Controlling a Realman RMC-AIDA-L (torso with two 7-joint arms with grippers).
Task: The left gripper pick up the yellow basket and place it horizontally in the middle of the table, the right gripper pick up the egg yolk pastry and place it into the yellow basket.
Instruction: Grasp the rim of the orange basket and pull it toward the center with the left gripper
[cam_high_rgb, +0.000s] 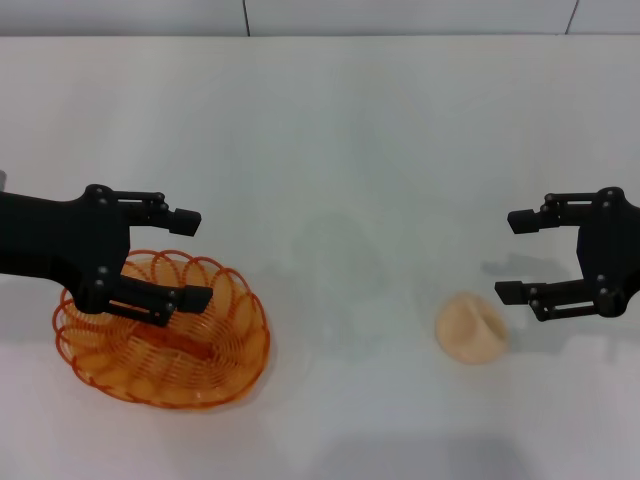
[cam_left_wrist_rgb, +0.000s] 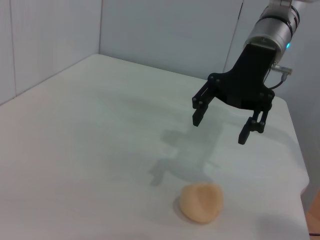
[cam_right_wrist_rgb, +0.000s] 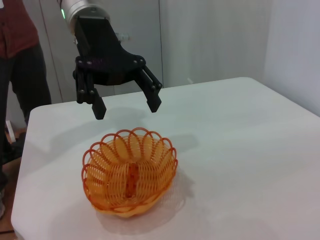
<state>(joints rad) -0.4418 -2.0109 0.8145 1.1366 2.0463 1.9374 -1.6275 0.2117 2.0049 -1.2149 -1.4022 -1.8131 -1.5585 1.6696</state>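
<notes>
From the head view, one yellow basket (cam_high_rgb: 165, 343) sits upright near the table's (cam_high_rgb: 330, 140) left front, an oval of orange-yellow looped wire with a woven bottom; the left gripper (cam_high_rgb: 194, 258) hangs over it with fingers spread wide, holding nothing. One egg yolk pastry (cam_high_rgb: 472, 327), pale, domed and creased, lies right of centre, just beside the right gripper (cam_high_rgb: 512, 256), also wide and holding nothing. The left wrist view shows that pastry below the open right gripper. The right wrist view shows the basket under the open left gripper, apart from it.
</notes>
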